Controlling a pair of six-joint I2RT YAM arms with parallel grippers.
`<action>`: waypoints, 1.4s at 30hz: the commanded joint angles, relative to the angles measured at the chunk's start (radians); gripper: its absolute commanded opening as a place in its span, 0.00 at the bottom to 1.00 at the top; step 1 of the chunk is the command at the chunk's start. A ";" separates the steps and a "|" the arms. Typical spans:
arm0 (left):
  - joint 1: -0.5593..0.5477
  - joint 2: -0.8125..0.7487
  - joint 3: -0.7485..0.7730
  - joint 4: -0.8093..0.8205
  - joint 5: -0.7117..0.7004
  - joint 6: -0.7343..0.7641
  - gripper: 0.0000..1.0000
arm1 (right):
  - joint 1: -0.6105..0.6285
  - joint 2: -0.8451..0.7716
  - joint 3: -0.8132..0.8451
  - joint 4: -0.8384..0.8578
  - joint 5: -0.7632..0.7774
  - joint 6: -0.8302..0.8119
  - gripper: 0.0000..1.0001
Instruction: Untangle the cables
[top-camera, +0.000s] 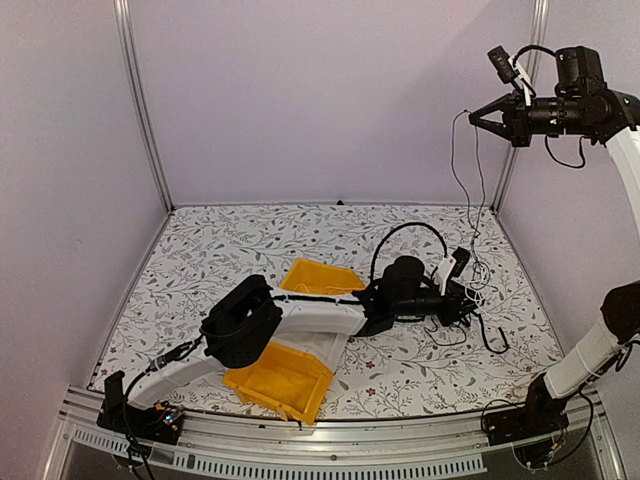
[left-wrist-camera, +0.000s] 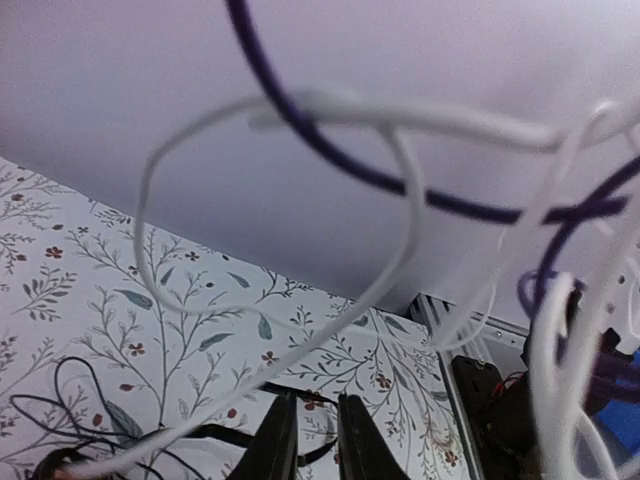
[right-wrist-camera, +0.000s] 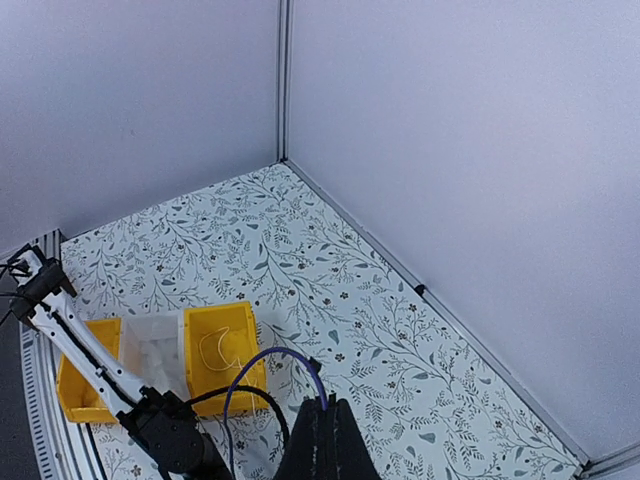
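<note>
The cables (top-camera: 478, 290) lie in a loose dark and pale bunch on the right of the table. My left gripper (top-camera: 462, 300) reaches into this bunch, low over the table. In the left wrist view its fingers (left-wrist-camera: 275, 445) stand a narrow gap apart, with a black cable (left-wrist-camera: 215, 436) crossing behind them. Blurred white cables (left-wrist-camera: 400, 200) and a purple cable (left-wrist-camera: 330, 150) hang close to the lens. My right gripper (top-camera: 473, 115) is raised high at the right and is shut on a thin purple cable (right-wrist-camera: 270, 356) that hangs down to the bunch (top-camera: 466, 200).
One yellow bin (top-camera: 322, 277) lies behind my left arm and another (top-camera: 280, 382) near the front edge. The far bin holds a white cable (right-wrist-camera: 215, 345). The side walls and the metal corner post (top-camera: 505, 170) stand close to my raised right arm.
</note>
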 joint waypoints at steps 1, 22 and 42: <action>-0.004 0.023 0.067 -0.076 -0.015 -0.017 0.16 | 0.005 -0.032 0.158 0.104 -0.057 0.094 0.00; -0.031 -0.622 -0.668 -0.023 -0.199 0.106 0.46 | 0.005 -0.174 -0.118 0.429 0.154 0.136 0.00; -0.018 -0.648 -0.341 -0.156 -0.449 0.251 0.65 | 0.006 -0.287 -0.425 0.294 0.048 0.040 0.00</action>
